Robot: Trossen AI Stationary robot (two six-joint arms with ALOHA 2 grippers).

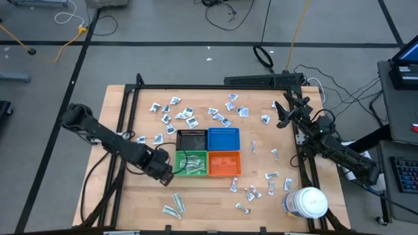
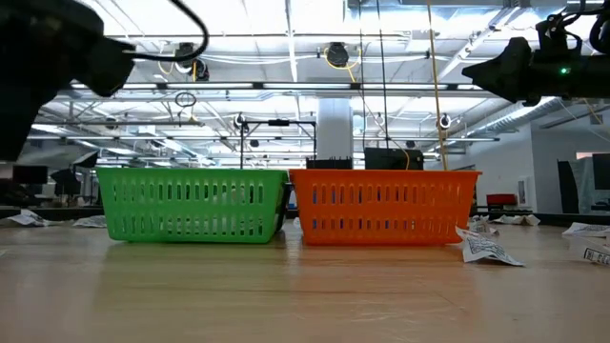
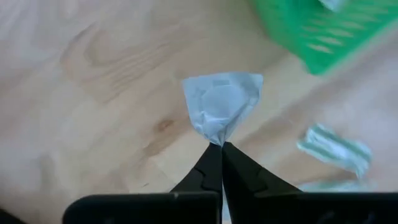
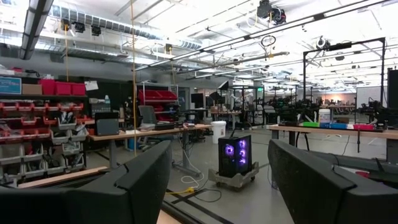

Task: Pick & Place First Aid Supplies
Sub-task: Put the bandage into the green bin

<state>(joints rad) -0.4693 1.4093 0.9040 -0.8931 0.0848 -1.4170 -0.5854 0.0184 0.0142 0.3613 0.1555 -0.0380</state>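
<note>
My left gripper (image 3: 221, 149) is shut on a small squarish white packet (image 3: 221, 102). In the high view it hovers (image 1: 166, 175) just off the left side of the green bin (image 1: 191, 162), which holds several packets. More first aid packets lie scattered on the far half of the table (image 1: 189, 114) and near the right front (image 1: 251, 192). Long narrow strips (image 3: 333, 149) lie on the wood below the held packet. My right gripper (image 4: 221, 168) is open, raised by the table's right edge (image 1: 281, 116) and looks out into the room. My left gripper pinches the white packet by one corner (image 3: 216, 138) between its two fingertips. The packet stands out beyond the fingertips, crumpled toward the pinch. It appears lifted clear of the wooden table, close to the green bin's corner (image 3: 317, 31).
Four small bins stand together at the table's middle: black (image 1: 191, 139), blue (image 1: 223, 138), green, orange (image 1: 223, 163). A large white round jar (image 1: 307, 202) stands at the near right corner. A black frame (image 1: 215, 87) runs around the table's far side.
</note>
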